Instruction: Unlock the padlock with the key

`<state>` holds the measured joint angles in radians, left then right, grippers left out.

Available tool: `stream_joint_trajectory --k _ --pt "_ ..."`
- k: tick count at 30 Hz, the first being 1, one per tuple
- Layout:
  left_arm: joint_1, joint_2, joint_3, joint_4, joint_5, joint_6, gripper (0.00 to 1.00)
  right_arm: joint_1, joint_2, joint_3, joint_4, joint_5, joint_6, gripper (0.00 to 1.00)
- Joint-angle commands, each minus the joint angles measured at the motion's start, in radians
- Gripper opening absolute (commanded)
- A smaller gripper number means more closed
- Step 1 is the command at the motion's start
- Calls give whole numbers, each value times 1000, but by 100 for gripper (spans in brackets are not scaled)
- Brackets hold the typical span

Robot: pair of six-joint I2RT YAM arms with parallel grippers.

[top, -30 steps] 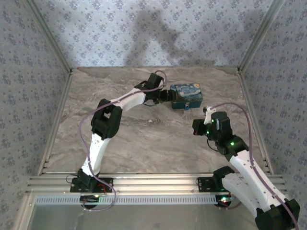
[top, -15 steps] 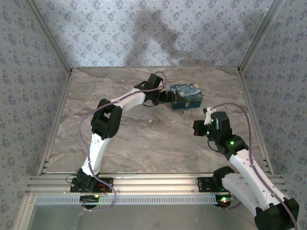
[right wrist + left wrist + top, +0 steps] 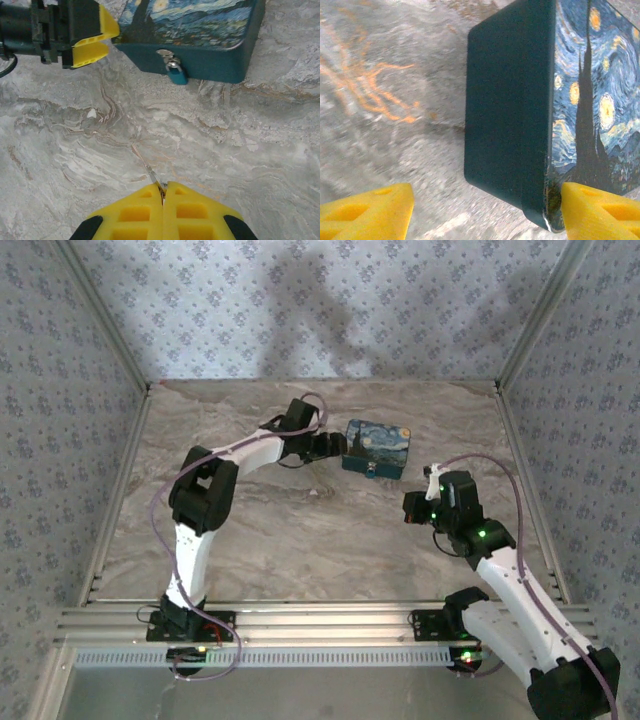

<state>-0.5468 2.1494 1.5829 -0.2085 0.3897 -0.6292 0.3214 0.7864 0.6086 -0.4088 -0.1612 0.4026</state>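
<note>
**L pincer wide open, R pincer clamped**

L pincer straddles a corner of the blue-and-yellow swirl-painted rectangular box; can't tell if it touches. R pincer is closed tight on a thin silvery metal key. R wrist cam gives the small blue metal padlock hanging on the box's front wall. Top cam puts the box at far centre, R pincer near but apart.

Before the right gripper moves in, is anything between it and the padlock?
Nothing visible. Bare table lies between the key in the right gripper and the padlock; the left gripper sits aside.
</note>
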Motion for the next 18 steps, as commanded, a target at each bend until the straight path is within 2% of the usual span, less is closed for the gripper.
stream_joint_trajectory --k 1,18 --pt "21 -45 -96 -71 -47 42 75 -14 14 26 -4 -42 -2 0" --pt "98 -357 -544 27 -85 52 75 -28 131 28 86 -138 2 0"
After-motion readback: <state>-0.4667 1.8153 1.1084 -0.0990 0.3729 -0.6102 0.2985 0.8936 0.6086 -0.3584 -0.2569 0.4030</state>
